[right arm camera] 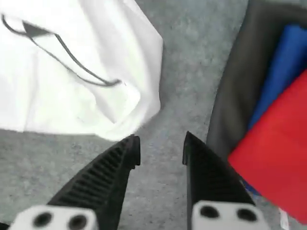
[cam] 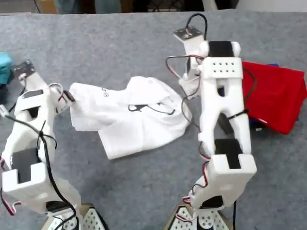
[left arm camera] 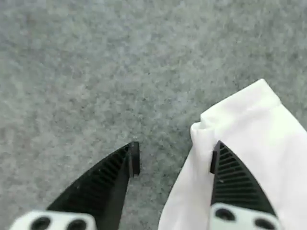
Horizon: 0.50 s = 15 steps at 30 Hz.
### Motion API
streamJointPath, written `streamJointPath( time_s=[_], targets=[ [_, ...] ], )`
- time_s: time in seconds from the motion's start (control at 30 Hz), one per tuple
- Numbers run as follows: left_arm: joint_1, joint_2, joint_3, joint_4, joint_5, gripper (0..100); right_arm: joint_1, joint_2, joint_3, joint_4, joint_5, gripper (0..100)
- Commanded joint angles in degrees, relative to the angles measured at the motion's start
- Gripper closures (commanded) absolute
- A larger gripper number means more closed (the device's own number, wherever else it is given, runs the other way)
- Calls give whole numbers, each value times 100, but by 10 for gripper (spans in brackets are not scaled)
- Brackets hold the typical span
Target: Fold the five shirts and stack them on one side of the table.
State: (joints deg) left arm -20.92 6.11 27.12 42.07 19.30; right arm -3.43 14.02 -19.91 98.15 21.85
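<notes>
Lying rumpled at the middle of the grey desk (cam: 120, 48), the white shirt (cam: 134, 117) is spread loosely, with thin dark lines printed across its front and one sleeve reaching out toward 9 o'clock. The left gripper (left arm camera: 175, 158) hangs at that 9 o'clock end with its jaws wide apart: one finger stands over the sleeve's edge, the other over bare desk just beside the cloth, and nothing is held between them. The right gripper (right arm camera: 161, 143) sits at the shirt's 3 o'clock side, over a strip of bare desk between the white shirt and the pile, its jaws parted by a smaller gap and holding nothing. At 3 o'clock on the desk lies a pile of folded clothes. The red shirt (cam: 276, 96) is on top, a blue shirt (right arm camera: 278, 67) shows under it along the edge, and a dark grey cloth (right arm camera: 240, 72) lies lowest, nearest the right gripper. The pile is near the white shirt but apart from it. At the far 9 o'clock edge of the desk a teal thing (cam: 4, 67) pokes into sight; what it is cannot be told.
</notes>
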Motion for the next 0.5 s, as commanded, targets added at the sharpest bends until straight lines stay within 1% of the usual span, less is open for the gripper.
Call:
streamJointPath(
  time_s=[0.0, 0.2, 0.33, 0.47],
  targets=[
    [215, 70, -453, 343, 70, 809, -536, -198, -154, -747, -18, 839],
    [514, 158, -479, 413, 53, 977, -1415, 848, 40, -2532, -26, 841],
    [514, 123, -470, 422, -316, 972, -1697, 1886, -277, -3323, -132, 842],
    [268, 114, -479, 431, -316, 971, -1732, 2826, -1095, -3305, -563, 857]
  ],
)
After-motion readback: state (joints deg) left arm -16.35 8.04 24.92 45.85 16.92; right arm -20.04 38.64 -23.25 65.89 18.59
